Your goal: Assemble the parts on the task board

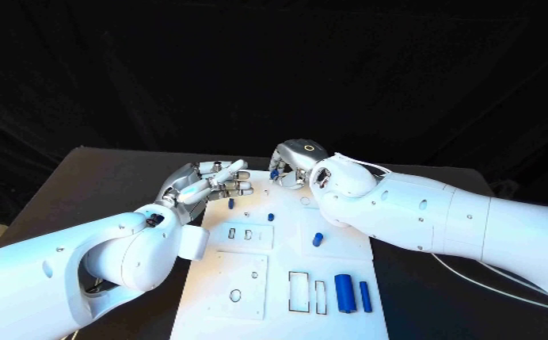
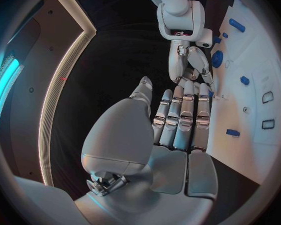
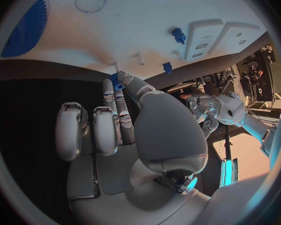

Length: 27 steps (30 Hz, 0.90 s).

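Two loose blue cylinders (image 1: pixel 344 293) lay side by side at the near right corner of the task board (image 1: pixel 217 308), just beside two empty rectangular outlines (image 1: pixel 299 292); we judged their long axes to run near-to-far along the board. Farther in, a shorter blue peg (image 1: pixel 317 238) lay tilted on the bare plate, and beyond it a small blue pin (image 1: pixel 271 216) stood close to a raised block with two slots (image 1: pixel 240 234). From this we judged the assembly to be at an early stage: most parts lay unseated and the larger recesses were unfilled. At the board's far end, the left hand (image 1: pixel 215 184) was held flat over the far left edge, fingers extended together, and we saw nothing in it. The right hand (image 1: pixel 292 168) hung beside it over the far edge; the right wrist view showed a small blue part (image 3: pixel 117 82) pinched at its fingertips, pointing toward the board, though we could not tell its long axis with certainty. A large toothed blue gear (image 3: pixel 25 29) lay on the board near that end.
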Available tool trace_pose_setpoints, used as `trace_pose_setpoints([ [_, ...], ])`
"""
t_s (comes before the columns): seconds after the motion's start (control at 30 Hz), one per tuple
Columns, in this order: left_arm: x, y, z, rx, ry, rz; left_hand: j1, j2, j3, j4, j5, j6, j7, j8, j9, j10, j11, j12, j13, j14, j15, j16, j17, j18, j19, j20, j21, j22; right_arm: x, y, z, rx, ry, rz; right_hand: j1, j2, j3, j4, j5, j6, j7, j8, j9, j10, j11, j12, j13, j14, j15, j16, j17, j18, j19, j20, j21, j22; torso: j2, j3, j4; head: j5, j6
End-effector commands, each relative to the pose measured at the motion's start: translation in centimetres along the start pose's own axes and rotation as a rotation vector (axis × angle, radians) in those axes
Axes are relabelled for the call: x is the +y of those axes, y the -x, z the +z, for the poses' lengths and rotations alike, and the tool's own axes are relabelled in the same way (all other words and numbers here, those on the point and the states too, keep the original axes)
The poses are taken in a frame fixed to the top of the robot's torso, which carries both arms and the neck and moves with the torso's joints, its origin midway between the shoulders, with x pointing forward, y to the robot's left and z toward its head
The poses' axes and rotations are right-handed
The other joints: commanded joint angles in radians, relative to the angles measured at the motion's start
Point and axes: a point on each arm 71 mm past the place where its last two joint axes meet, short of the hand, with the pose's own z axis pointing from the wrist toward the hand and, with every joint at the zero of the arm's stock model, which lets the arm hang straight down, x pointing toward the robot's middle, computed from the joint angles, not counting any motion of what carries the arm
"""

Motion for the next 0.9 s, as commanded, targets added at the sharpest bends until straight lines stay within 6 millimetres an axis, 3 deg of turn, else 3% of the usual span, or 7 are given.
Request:
trace_pose_setpoints([
  [0.03, -0.15, -0.38, 0.09, 0.026, -0.008, -0.006, 0.005, 0.001, -0.001, -0.003, 0.003, 0.004, 0.005, -0.005, -0.001, 0.002, 0.003, -0.005, -0.001, 0.002, 0.004, -0.005, 0.001, 0.005, 0.008, 0.001, 0.002, -0.001, 0.18, -0.29, 0.09, 0.012, 0.014, 0.0, -0.005, 0.009, 0.014, 0.008, 0.006, -0.008, 0.002, 0.003, 0.041, 0.015, -0.014, 0.001, 0.023, 0.049, 0.0, 0.006, 0.001, -0.008, 0.003, 0.004, 0.002, 0.0, 0.001, 0.0006, 0.0009, 0.001, -0.002],
  [0.2, -0.15, -0.45, 0.13, 0.028, -0.007, -0.007, 0.005, 0.001, -0.001, -0.003, 0.003, 0.004, 0.005, -0.005, -0.001, 0.002, 0.003, -0.005, -0.001, 0.002, 0.004, -0.005, 0.001, 0.005, 0.008, 0.001, 0.002, -0.001, 0.57, -0.69, 0.0, 0.039, 0.024, 0.005, -0.009, 0.007, 0.014, 0.011, 0.006, -0.009, 0.002, 0.002, 0.042, 0.014, -0.013, -0.001, 0.023, 0.049, 0.0, 0.006, 0.001, -0.008, 0.001, 0.005, 0.001, -0.002, 0.001, 0.0001, -0.0003, 0.007, -0.005],
  [0.9, -0.25, -0.34, 0.21, 0.031, -0.008, -0.007, 0.005, 0.002, -0.002, -0.004, 0.003, 0.003, 0.006, -0.007, -0.001, 0.001, 0.004, -0.007, -0.001, 0.0, 0.005, -0.008, 0.001, 0.005, 0.007, 0.001, 0.001, -0.002, 0.08, -1.16, 0.56, 0.067, -0.008, -0.018, -0.017, 0.001, 0.015, 0.017, 0.002, -0.016, 0.003, -0.003, 0.046, 0.008, -0.011, -0.007, 0.025, 0.049, 0.002, 0.009, 0.002, -0.006, -0.004, 0.007, -0.002, -0.006, 0.003, 0.0001, 0.0021, 0.004, -0.006],
])
